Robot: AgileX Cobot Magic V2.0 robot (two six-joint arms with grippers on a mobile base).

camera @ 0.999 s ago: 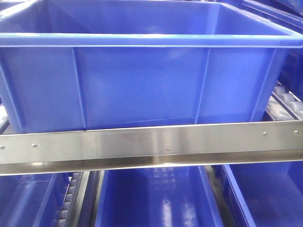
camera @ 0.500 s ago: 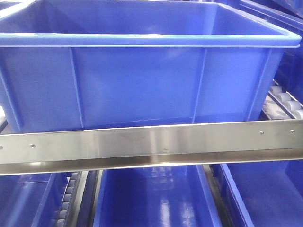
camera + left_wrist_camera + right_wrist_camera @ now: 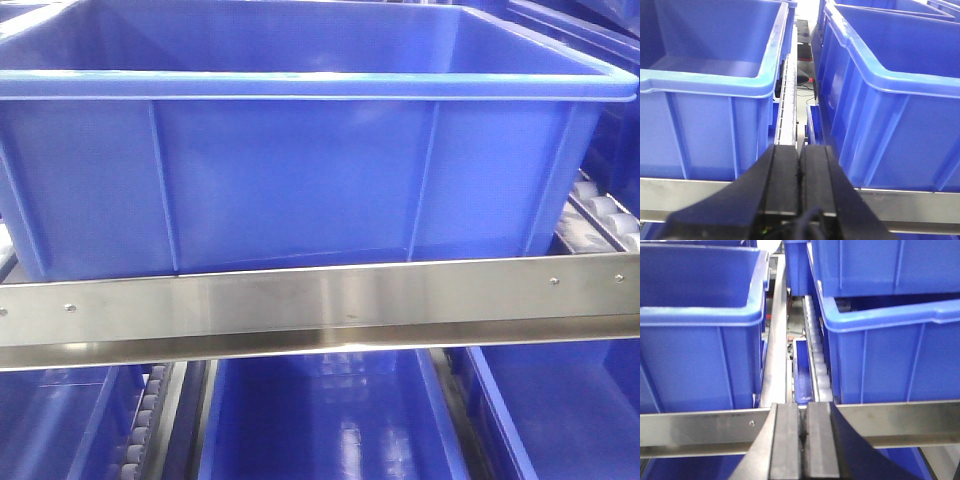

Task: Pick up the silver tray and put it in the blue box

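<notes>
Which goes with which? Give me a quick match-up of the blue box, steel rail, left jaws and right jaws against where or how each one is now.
Things:
1. blue box
2. steel rail
3. left gripper
4. right gripper

States:
A. runs horizontally below the box front
B. jaws shut, before a gap between two crates, roller track beyond
C. fills the front view, above the rail
D. jaws shut, narrow blue bin beyond

Pairs: 1-C, 2-A, 3-B, 4-D

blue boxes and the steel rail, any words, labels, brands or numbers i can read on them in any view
None: no readable text, label, brand, number or sign shows in any of the three views.
Blue box: plain ribbed plastic walls, no print or sticker.
Steel rail: bare metal with small rivets only.
Left gripper and right gripper: plain black jaws closed together, no markings visible.
</notes>
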